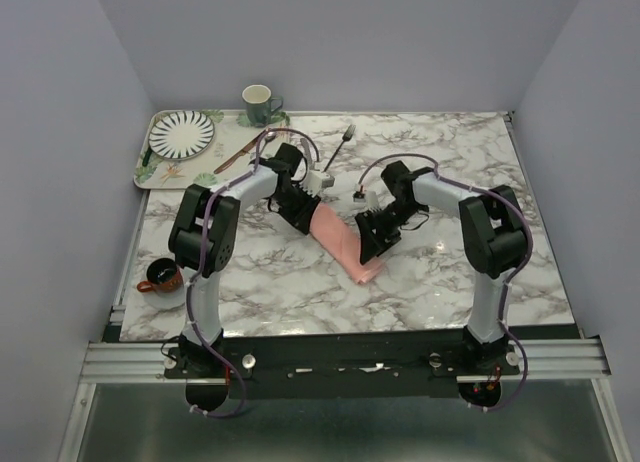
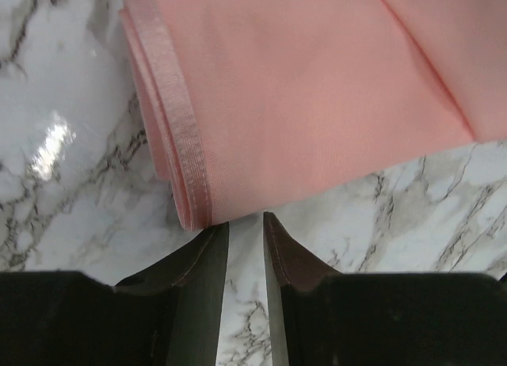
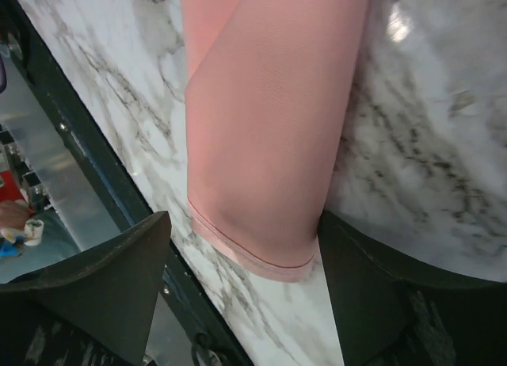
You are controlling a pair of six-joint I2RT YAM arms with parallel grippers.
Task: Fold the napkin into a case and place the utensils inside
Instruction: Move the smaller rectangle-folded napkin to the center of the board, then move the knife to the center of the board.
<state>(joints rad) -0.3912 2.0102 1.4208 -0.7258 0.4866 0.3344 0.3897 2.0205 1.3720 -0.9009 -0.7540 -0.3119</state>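
The napkin [image 1: 345, 244] lies near the middle of the marble surface [image 1: 460, 152], folded into a narrow salmon-pink band. In the top view it runs on a slant from upper left to lower right. The left hand [image 2: 245, 223] is at the band's upper-left end. Its wrist view shows the two dark fingers [image 2: 207, 263] drawn close, with only a thin strip of marble between them and nothing caught in the gap. Their tips sit right at the cloth's edge, beside a corner where several hemmed layers are stacked one on another. The right hand [image 3: 244, 219] is at the band's lower-right end, spread wide with a finger on each side of the cloth. One finger [image 3: 356, 271] is against the cloth's edge and the other stands a little apart from it, so the cloth is straddled, not pinched. The hemmed end of the band lies between them, close to the near edge of the surface. A fork [image 1: 343, 142] lies on the marble well beyond the napkin, towards the far side. At the far left corner is a tray [image 1: 143, 164] carrying a striped plate [image 1: 182, 134], with a green mug [image 1: 257, 104] beside it. A small brown cup [image 1: 160, 275] stands at the left edge of the surface.
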